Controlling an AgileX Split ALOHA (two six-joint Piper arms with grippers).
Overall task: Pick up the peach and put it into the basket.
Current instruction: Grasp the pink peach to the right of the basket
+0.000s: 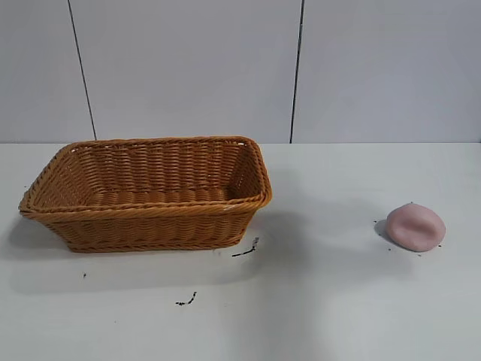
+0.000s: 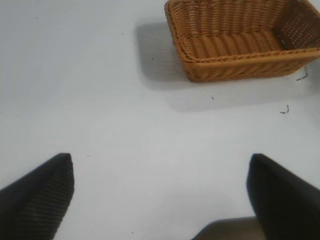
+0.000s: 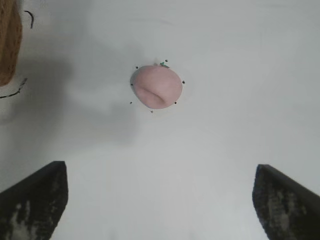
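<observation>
so far nothing done: peach [image 1: 415,226] lying on the table [image 1: 338,301], well apart from the basket [image 1: 146,197], toward the right arm's side, untouched. basket holding nothing. right gripper [image 3: 159,200] hovering near the peach, fingers spread wide, gripping nothing. left gripper [image 2: 160,195] likewise wide apart and bare, over bare table near the basket. still to do: reach, grasp, lift, carry, drop in. one peach, one basket, two grippers.
</observation>
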